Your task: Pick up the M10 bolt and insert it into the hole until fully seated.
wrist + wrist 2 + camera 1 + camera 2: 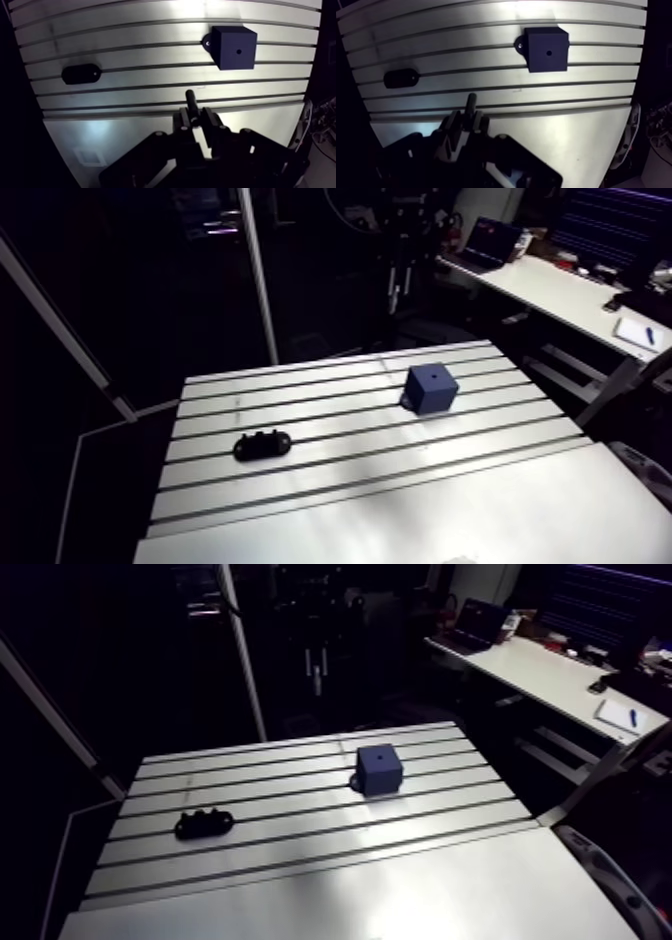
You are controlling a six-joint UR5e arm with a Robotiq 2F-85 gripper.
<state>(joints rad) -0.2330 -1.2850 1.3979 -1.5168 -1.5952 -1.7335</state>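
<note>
- We see the gripper [193, 119] clamped on a dark cylindrical bolt [190, 101], apparently the M10.
- Carry step; next we should align it above the round hole [239, 51] in the dark-blue cube [226, 59].

— Room's nearly black; only the desk behind and the table [400, 488] catch light, from above
— Aye, a hard white glare on its near part in the arm view, and a bright patch beyond the blue block [235, 47] in the wrist view
— There the gripper [195, 116] and bolt [190, 97] are mere silhouettes, the slots [150, 86] bowed
</note>
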